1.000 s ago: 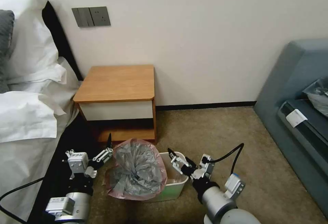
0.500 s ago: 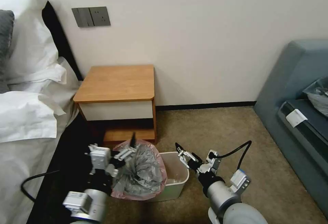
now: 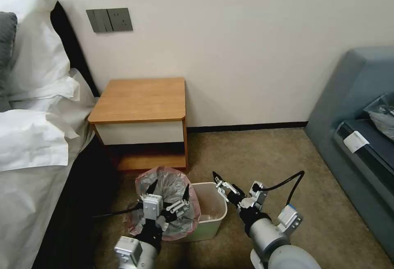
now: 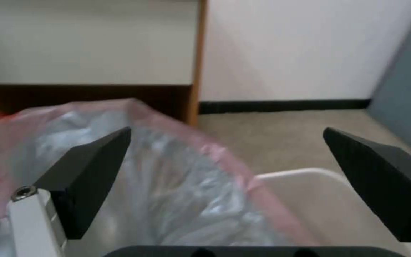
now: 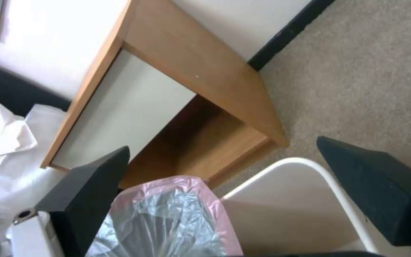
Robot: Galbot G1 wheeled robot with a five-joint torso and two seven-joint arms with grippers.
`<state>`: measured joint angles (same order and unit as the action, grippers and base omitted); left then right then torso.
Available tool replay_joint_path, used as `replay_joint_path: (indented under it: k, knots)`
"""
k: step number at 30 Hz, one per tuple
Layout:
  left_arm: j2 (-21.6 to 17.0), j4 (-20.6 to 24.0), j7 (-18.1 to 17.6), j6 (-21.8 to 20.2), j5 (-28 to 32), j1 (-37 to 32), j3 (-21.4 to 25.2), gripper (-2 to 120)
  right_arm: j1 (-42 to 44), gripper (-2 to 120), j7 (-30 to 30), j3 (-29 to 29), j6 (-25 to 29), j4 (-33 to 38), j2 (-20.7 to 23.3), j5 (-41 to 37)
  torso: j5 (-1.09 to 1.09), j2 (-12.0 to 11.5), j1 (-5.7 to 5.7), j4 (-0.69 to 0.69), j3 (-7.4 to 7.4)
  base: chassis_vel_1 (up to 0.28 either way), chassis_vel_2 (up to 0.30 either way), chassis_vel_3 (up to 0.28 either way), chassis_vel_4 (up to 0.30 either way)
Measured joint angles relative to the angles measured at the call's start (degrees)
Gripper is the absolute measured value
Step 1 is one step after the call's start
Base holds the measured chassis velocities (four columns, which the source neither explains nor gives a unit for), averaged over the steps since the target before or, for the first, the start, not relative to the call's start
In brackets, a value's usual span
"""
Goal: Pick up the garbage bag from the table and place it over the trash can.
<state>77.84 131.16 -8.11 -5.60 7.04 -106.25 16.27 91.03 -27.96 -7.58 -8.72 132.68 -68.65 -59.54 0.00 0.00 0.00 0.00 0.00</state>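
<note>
The garbage bag [image 3: 164, 185], crinkly grey with a pink rim, stands bunched over the left half of the trash can [image 3: 214, 212] on the carpet. The can's right half is uncovered. My left gripper [image 3: 169, 192] hovers open over the bag on its near side, fingers spread wide. In the left wrist view the bag's [image 4: 158, 185] pink rim runs between the fingers [image 4: 91, 171] and touches neither. My right gripper [image 3: 222, 183] is open just above the can's right rim [image 5: 300, 167]. Behind them stands the table [image 3: 141, 99], its top bare.
A bed with white pillows [image 3: 33, 129] fills the left side, its dark base close to my left arm. A blue-grey sofa [image 3: 357, 137] with a dark plastic bag stands at the right. Open carpet [image 3: 254, 154] lies between the table and the sofa.
My left arm has swung right, from beside the bag's left edge to over its near side. The right gripper has drawn back a little from the can. The bag has barely shifted.
</note>
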Motion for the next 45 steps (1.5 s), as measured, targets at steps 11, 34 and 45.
replay_joint_path:
  k: [11, 34, 45]
  knots:
    - [-0.5, -1.1, -5.9, -1.3, 1.4, 0.2, 3.2, 95, -0.7, 100, 0.0, 0.8, 0.3, -1.1, -0.7, 0.2, 0.00, 0.0, 0.00, 0.01, 0.00, 0.000, 0.000, 0.000, 0.000]
    - [-0.5, -4.3, -8.9, -3.3, 6.8, 2.0, 6.6, 65, -1.6, 100, -0.4, 0.2, 0.8, -2.8, -1.4, 0.2, 0.00, 0.0, 0.00, 0.00, 0.00, 0.000, 0.000, 0.000, 0.000]
    - [-0.3, -6.1, -8.8, -3.1, 6.8, 1.9, 6.7, 72, -1.6, 100, -0.4, 0.3, 1.1, -3.7, -2.1, 0.8, 0.00, 0.0, 0.00, 0.00, 0.00, 0.000, 0.000, 0.000, 0.000]
